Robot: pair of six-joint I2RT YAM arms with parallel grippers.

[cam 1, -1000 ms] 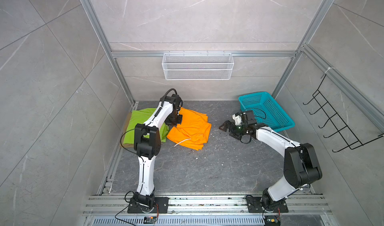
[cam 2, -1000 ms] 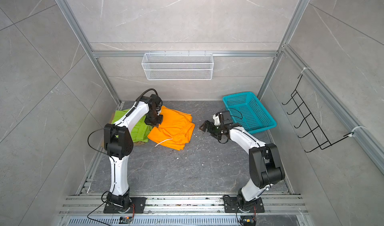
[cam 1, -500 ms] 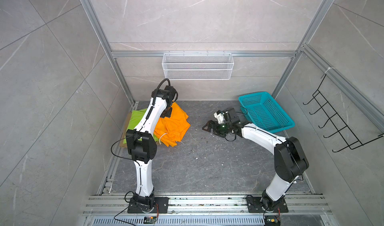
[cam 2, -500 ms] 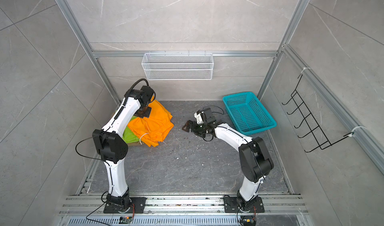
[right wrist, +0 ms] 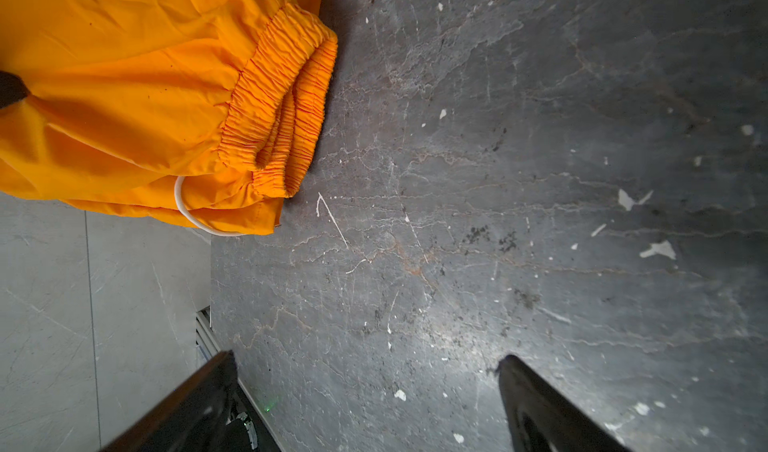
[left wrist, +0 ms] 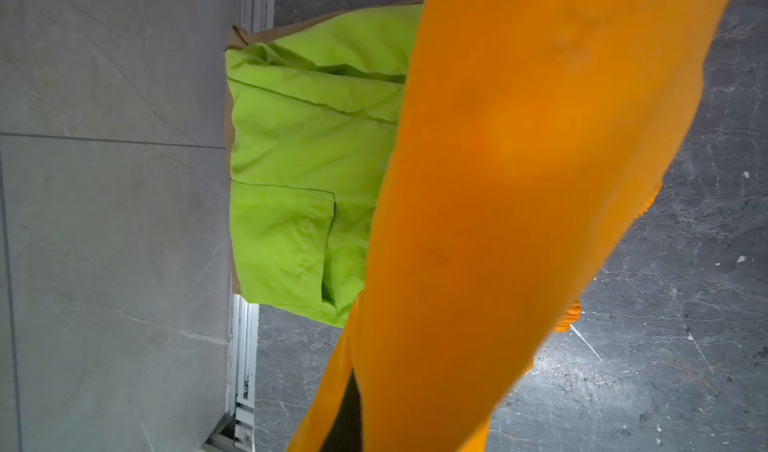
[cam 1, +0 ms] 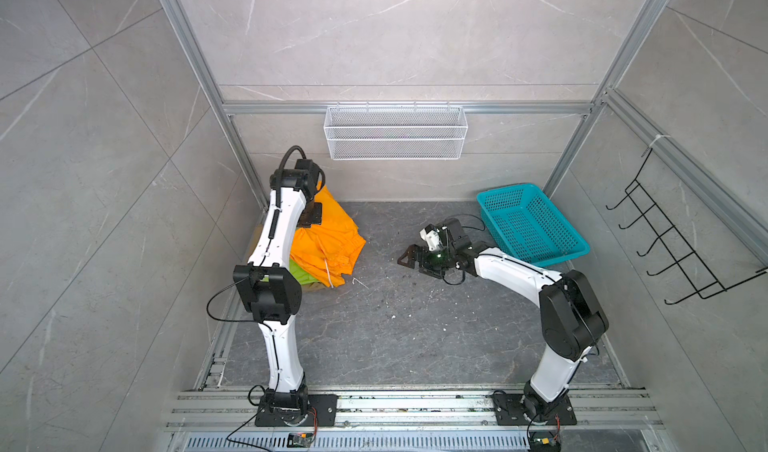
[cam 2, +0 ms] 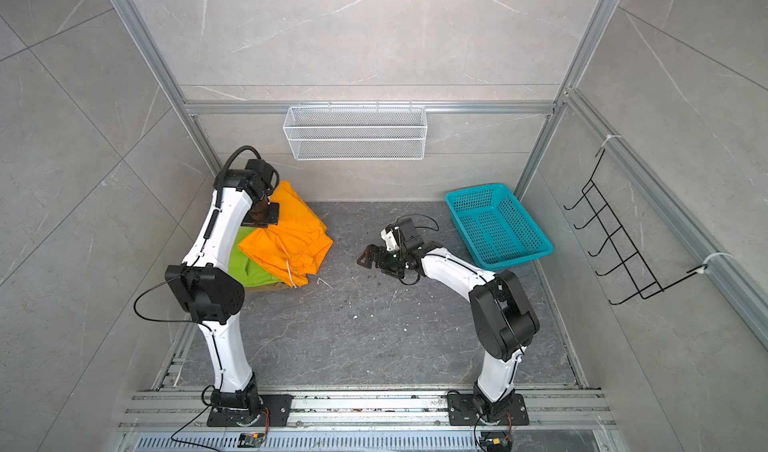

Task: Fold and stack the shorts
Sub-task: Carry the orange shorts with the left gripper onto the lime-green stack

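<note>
Topmost, bright orange shorts (cam 1: 332, 238), one end raised high, gathered elastic waistband and white drawstring (right wrist: 187, 213) sagging low near the left edge of the floor (cam 1: 395, 329) — draped across folded lime green shorts (left wrist: 299, 159), patch pocket showing, flat upon khaki tan shorts (left wrist: 237, 37) — only a thin edge visible
</note>
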